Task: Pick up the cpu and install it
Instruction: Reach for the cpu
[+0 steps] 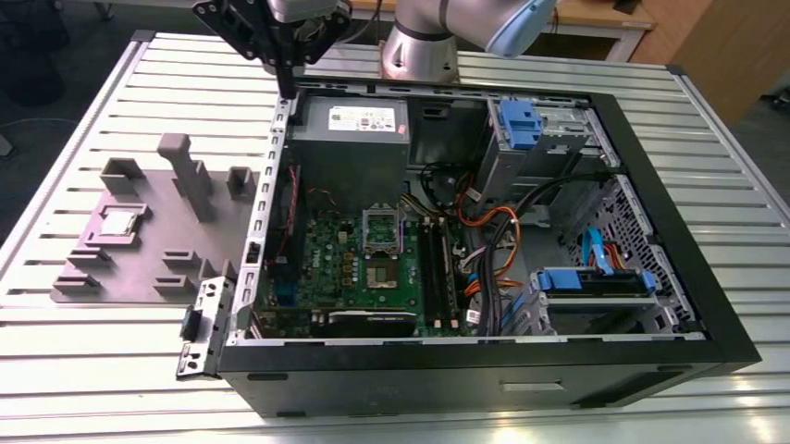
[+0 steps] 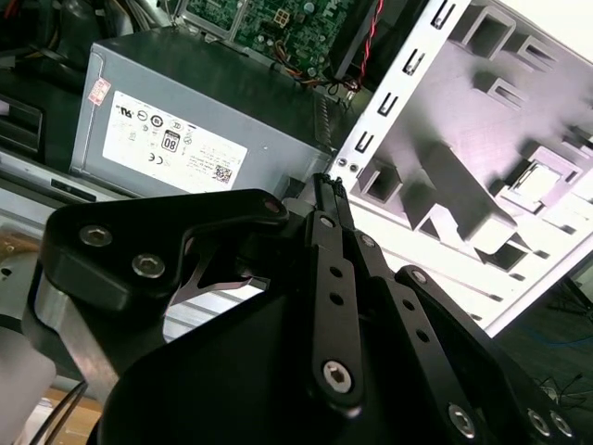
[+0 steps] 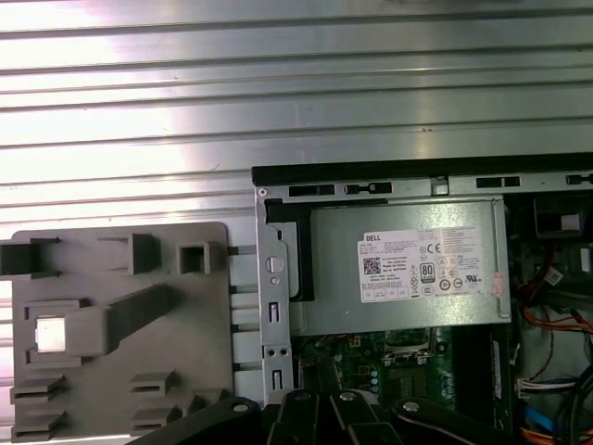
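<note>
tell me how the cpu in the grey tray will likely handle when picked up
The cpu looks thin, flat and stiff, so it probably lifts without bending and won't roll. Its shiny metal top may be slippery. It sits in a pocket of the grey tray, so pushing likely won't slide it.

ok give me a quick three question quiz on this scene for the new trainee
1. True or false: the cpu is already seated on the motherboard.
2. What does the cpu lie on? A) the grey fixture plate B) the drive cage C) the bare table slats
3. Fill in: the gripper holds ____.

Key: 1 false, it lies outside the case. 2 A. 3 nothing.
</note>
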Controlling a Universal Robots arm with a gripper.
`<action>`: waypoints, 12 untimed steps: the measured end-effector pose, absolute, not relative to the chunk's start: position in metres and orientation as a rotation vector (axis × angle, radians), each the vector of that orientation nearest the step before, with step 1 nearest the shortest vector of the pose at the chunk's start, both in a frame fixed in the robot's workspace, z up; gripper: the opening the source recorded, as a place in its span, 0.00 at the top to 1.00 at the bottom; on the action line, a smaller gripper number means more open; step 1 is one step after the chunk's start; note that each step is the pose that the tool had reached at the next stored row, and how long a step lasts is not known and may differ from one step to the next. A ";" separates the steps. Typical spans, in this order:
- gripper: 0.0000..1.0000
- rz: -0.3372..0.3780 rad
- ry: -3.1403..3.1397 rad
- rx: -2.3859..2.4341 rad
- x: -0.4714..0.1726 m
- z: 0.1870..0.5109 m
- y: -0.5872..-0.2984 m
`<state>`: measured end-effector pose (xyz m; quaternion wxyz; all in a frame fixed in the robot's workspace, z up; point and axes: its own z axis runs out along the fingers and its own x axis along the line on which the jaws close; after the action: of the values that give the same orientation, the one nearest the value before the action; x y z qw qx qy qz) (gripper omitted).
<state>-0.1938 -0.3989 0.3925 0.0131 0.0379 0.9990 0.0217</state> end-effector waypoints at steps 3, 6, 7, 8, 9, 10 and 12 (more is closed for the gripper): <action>0.89 0.068 3.113 0.118 -0.194 0.392 -0.399; 0.89 0.068 3.112 0.118 -0.195 0.392 -0.399; 0.89 0.068 3.113 0.118 -0.195 0.392 -0.399; 0.89 0.068 3.112 0.118 -0.195 0.392 -0.399; 0.89 0.068 3.113 0.118 -0.196 0.392 -0.399; 0.89 0.068 3.112 0.118 -0.196 0.392 -0.399; 0.89 0.068 3.112 0.118 -0.196 0.392 -0.399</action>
<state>-0.1962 -0.3989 0.3925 0.0131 0.0379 0.9990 0.0217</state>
